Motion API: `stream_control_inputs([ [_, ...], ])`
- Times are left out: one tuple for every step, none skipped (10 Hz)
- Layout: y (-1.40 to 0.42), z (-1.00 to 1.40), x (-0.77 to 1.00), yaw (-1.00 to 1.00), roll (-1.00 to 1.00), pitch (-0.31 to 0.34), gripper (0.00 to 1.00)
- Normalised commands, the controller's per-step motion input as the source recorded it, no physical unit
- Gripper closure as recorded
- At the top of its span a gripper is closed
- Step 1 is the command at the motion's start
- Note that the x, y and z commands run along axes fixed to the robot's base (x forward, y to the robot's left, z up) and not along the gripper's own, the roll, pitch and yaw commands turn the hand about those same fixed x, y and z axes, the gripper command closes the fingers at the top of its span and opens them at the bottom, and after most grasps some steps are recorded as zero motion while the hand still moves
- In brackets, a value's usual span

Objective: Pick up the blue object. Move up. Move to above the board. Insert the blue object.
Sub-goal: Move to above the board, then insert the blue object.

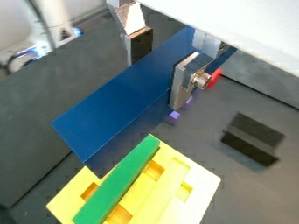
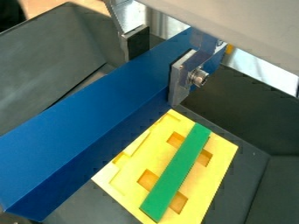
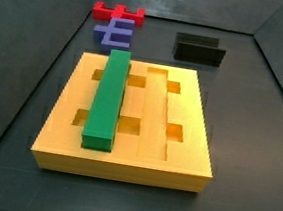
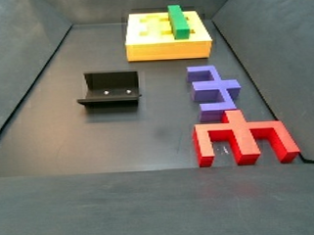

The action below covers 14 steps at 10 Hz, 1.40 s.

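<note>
The gripper (image 1: 162, 63) is seen only in the wrist views, raised above the floor; its two silver fingers (image 1: 184, 80) are pressed against the opposite faces of the blue bar (image 1: 122, 109), which is pinched between them; in the other wrist picture the same grip is shown, gripper (image 2: 155, 54) on bar (image 2: 100, 131), one finger (image 2: 184, 77) flat on the near face. The bar is held in the air, out from the fingers over the floor, and is not shown in either side view — nor is the gripper.

Below the bar the yellow board (image 1: 198, 186) is seen, and again in the other wrist view (image 2: 131, 162); a green bar (image 1: 122, 182) is seated lengthwise in one of its grooves (image 2: 177, 170); rectangular cutouts are left open beside it. A small piece of a purple block (image 1: 174, 115) is glimpsed just under the near finger.

In both side views the board (image 3: 162, 167) (image 4: 150, 49) is lying flat on the dark floor with the green bar (image 3: 107, 97) (image 4: 180, 20) in it; the purple block (image 3: 113, 36) (image 4: 212, 88) is set near the board's end, apart from it; the red block (image 3: 118, 14) (image 4: 242, 140) is placed just beyond the purple one. The fixture (image 3: 201, 50) (image 4: 110, 90) is standing beside the blocks, well apart from the board; it is also caught in a wrist view (image 1: 253, 138).
</note>
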Motion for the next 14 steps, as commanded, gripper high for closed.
stream_control_inputs([
  [-0.03,0.03,0.07,0.29,0.04,0.178,1.00],
  [-0.02,0.03,0.07,0.21,0.04,0.160,1.00],
  [-0.01,-0.68,0.00,0.00,-0.08,-0.154,1.00],
  [-0.02,-0.78,0.00,0.00,-0.03,-0.164,1.00],
  [-0.05,-0.89,0.00,0.00,0.00,-0.184,1.00],
  [-0.05,-0.90,0.00,0.00,0.00,-0.180,1.00],
  [-0.03,-0.88,0.01,0.00,0.00,-0.177,1.00],
  [0.00,-0.78,0.00,0.00,-0.02,-0.166,1.00],
  [0.00,-0.75,0.00,0.00,-0.11,-0.151,1.00],
  [0.00,-0.67,0.00,0.00,-0.17,-0.150,1.00],
  [-0.22,-0.55,0.00,0.03,-0.08,-0.131,1.00],
  [-0.33,-0.57,0.08,0.10,-0.04,-0.084,1.00],
  [-0.37,-0.62,0.16,0.03,-0.09,-0.047,1.00],
  [-0.32,-0.69,0.17,0.00,-0.15,-0.061,1.00],
])
